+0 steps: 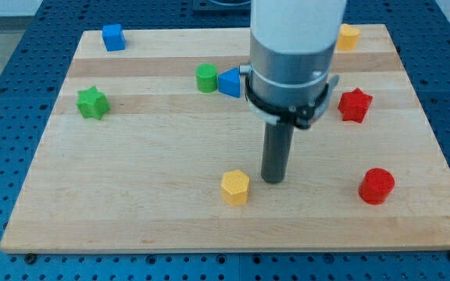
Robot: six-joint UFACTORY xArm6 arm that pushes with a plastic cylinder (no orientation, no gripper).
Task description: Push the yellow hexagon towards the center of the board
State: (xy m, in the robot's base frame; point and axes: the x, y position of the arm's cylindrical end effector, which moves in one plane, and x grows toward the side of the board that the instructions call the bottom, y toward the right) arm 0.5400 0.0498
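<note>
The yellow hexagon (235, 187) lies on the wooden board (147, 203), below the board's middle. My tip (273, 180) stands just to the hexagon's right, a small gap apart from it, at about the same height in the view. The rod hangs from the large silver and white arm head at the view's top.
A green cylinder (206, 78) and a blue triangle (229, 82) sit together above the middle. A green star (92, 103) is at the left, a blue cube (113, 37) top left, a yellow block (349, 36) top right, a red star (355, 105) right, a red cylinder (376, 186) lower right.
</note>
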